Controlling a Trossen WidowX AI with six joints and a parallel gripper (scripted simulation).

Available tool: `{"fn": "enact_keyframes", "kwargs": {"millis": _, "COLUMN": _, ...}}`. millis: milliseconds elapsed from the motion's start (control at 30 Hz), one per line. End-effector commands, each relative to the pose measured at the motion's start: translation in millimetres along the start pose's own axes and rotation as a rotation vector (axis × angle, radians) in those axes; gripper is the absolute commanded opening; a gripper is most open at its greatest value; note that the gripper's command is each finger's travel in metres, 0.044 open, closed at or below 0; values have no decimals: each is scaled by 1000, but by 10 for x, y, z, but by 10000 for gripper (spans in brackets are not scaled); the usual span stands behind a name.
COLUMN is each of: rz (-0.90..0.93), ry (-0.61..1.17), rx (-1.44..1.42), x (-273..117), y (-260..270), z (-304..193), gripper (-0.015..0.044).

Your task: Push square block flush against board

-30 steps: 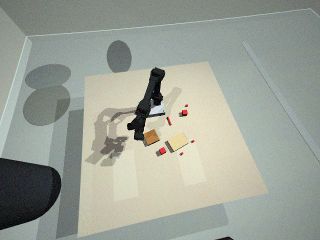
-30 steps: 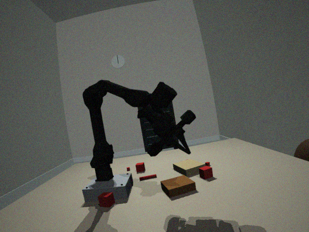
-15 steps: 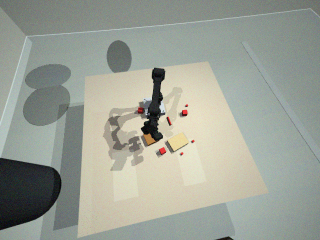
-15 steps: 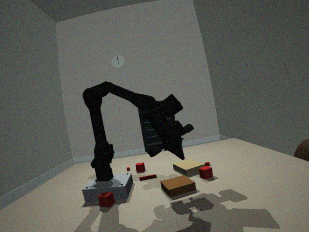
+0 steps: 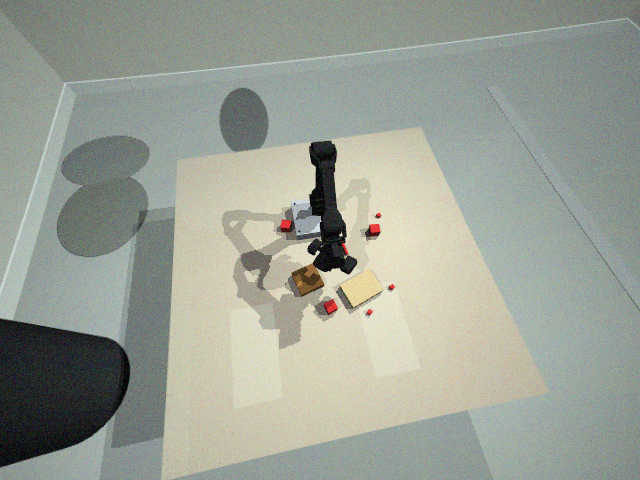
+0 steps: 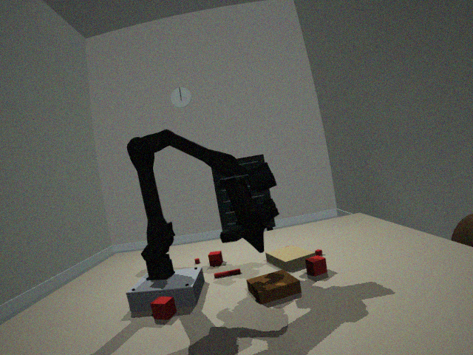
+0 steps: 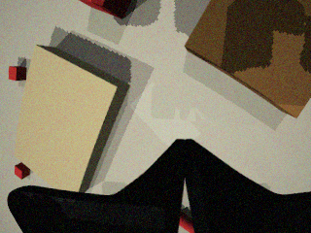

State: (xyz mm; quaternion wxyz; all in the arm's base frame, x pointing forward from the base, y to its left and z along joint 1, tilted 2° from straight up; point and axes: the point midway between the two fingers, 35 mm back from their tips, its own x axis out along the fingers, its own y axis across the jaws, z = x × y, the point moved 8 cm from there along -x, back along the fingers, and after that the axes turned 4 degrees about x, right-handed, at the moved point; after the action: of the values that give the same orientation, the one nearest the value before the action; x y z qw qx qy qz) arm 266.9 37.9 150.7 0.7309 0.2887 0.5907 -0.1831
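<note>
The square brown block (image 5: 307, 279) (image 6: 273, 284) (image 7: 292, 87) lies flat on the table, partly under the arm's shadow. The pale yellow rectangular board (image 5: 360, 288) (image 6: 290, 254) (image 7: 68, 116) lies flat beside it. A gap of bare table separates them, and their facing sides are not parallel in the wrist view. My gripper (image 6: 261, 250) (image 7: 183, 147) is shut and empty, pointing down above the table near the gap, touching neither part. In the top view the hand hides its fingertips.
A red cube (image 5: 330, 306) (image 6: 316, 265) (image 7: 114, 6) lies near the board's corner. Small red cubes (image 5: 391, 286) (image 5: 369, 312) lie past the board. A red bar (image 5: 344, 249) (image 6: 227, 273) lies between the parts and the arm's base (image 5: 305, 219) (image 6: 171, 298). Other red cubes (image 5: 374, 229) (image 5: 285, 225) flank the base.
</note>
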Motion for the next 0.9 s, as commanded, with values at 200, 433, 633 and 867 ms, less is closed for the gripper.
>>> {"fn": "enact_keyframes", "kwargs": {"millis": 200, "rz": -79, "ry": 144, "rx": -300, "x": 75, "y": 39, "z": -518, "gripper": 0}}
{"fn": "enact_keyframes", "kwargs": {"millis": 433, "rz": -92, "ry": 154, "rx": -327, "x": 171, "y": 41, "z": -559, "gripper": 0}}
{"fn": "enact_keyframes", "kwargs": {"millis": 633, "rz": -135, "ry": 157, "rx": -359, "x": 634, "y": 5, "z": -632, "gripper": 0}}
{"fn": "enact_keyframes", "kwargs": {"millis": 867, "rz": -135, "ry": 158, "rx": -359, "x": 625, "y": -3, "z": -670, "gripper": 0}}
